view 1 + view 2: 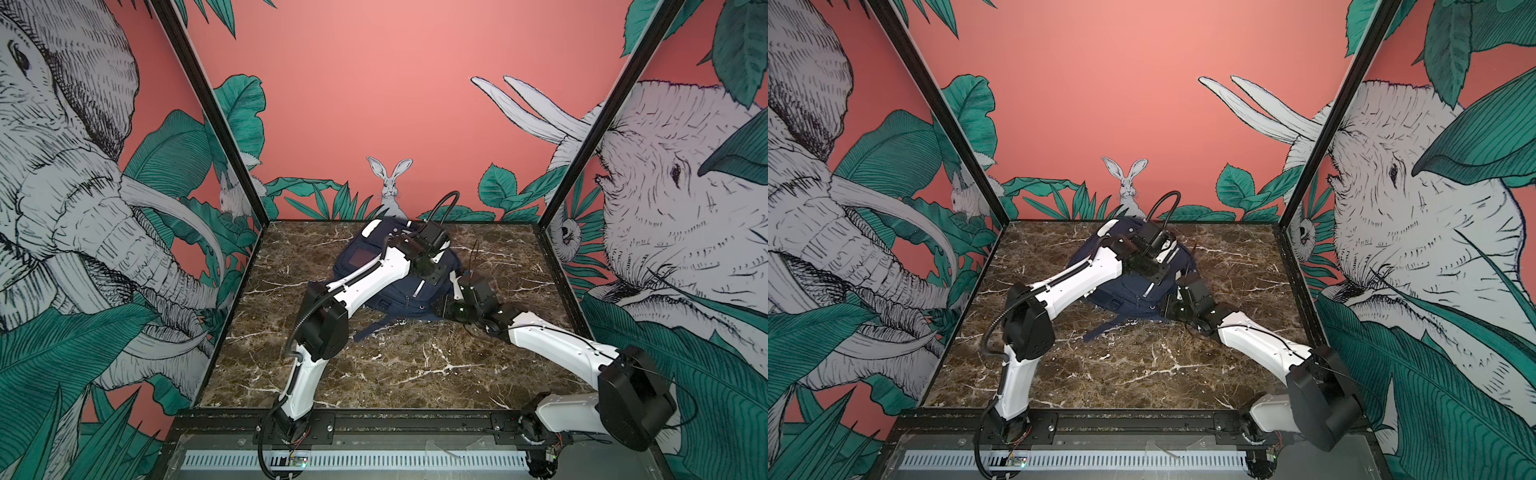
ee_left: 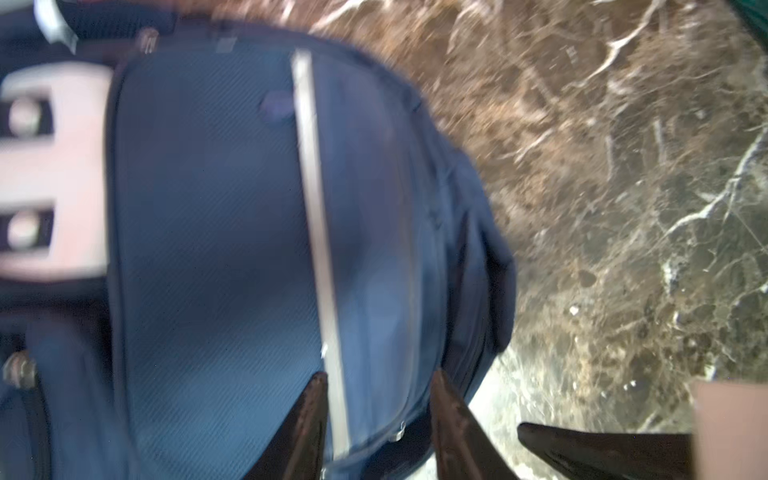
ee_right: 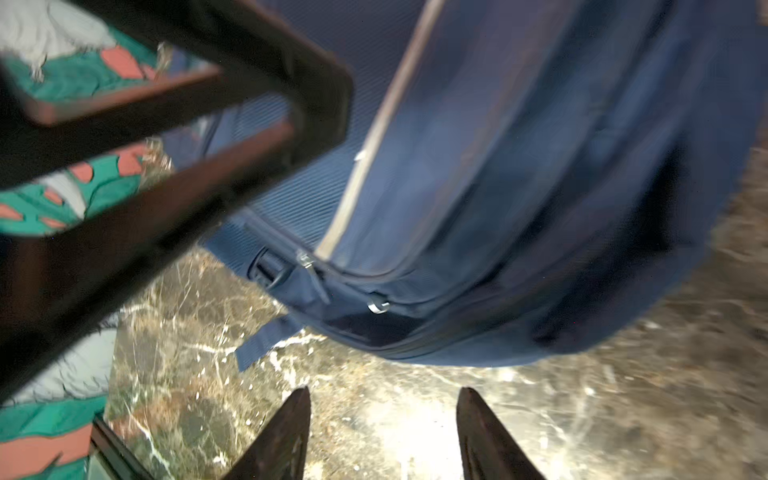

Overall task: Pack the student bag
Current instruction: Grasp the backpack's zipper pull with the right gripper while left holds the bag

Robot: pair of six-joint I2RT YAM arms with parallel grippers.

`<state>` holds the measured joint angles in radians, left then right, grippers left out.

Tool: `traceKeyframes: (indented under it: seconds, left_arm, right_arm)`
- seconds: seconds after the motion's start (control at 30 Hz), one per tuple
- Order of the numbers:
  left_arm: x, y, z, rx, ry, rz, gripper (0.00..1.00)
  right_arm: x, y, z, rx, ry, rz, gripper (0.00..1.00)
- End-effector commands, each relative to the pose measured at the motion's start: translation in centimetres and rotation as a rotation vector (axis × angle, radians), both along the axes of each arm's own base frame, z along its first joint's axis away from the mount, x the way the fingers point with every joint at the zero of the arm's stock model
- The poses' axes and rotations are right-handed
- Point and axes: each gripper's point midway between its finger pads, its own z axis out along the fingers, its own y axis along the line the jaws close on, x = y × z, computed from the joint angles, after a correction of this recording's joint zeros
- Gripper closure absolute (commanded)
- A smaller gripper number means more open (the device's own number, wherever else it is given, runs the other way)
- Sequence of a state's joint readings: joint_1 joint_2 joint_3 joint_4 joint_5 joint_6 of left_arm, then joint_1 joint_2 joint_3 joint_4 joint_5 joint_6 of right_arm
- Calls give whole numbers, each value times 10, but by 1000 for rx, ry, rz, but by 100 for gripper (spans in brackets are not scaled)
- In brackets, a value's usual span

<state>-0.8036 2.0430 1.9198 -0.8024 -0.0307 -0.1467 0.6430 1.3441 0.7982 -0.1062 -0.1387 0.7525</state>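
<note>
Two grippers crowd the same end of the backpack [image 1: 399, 301], and I judge that your main hazard: a hasty reach by either arm could knock them together. The left gripper [image 2: 380, 415] hangs released and empty over the front pocket, with the grey stripe [image 2: 316, 208] running between its fingertips. The right gripper [image 3: 382, 432] is likewise spread and holds nothing, over bare surface [image 1: 395, 374] just short of the bag's zipped edge and its zip pulls [image 3: 378, 306]. The backpack lies flat toward the back middle of the surface, its far end close to the back wall [image 1: 374, 124]. The cloth looks soft, so a pinch may take only a fold, and a push from the near side would likely slide the bag into that wall. A loose strap [image 3: 266, 340] trails on the surface near the right gripper and could snag a finger. Your open room is the near half of the surface, bare in both top views; the side walls stand well apart from the bag, so work toward yourself.
</note>
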Motion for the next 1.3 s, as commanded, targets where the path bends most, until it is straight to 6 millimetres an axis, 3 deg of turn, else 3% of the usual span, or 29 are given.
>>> traceKeyframes:
  seconds: [0.0, 0.17, 0.4, 0.77, 0.97, 1.17, 1.27]
  left_arm:
    - [7, 41, 39, -76, -67, 97, 54]
    - [15, 81, 13, -93, -9, 208, 54]
    - [21, 88, -16, -196, 117, 271, 48]
    - [9, 84, -43, -248, 229, 309, 44]
    - [0, 88, -54, -259, 259, 331, 43]
    - [-9, 91, -68, -262, 298, 347, 43]
    - [-9, 88, -71, -273, 309, 352, 44]
  right_arm:
    - [9, 10, 5, -50, -62, 13, 48]
    - [16, 47, 8, -66, -80, 86, 64]
    - [20, 78, -25, -151, -20, 143, 67]
    - [29, 79, -52, -230, 0, 132, 69]
    - [40, 86, -55, -247, -16, 136, 72]
    - [50, 90, -64, -276, -16, 137, 78]
    - [51, 87, -65, -286, -14, 136, 87]
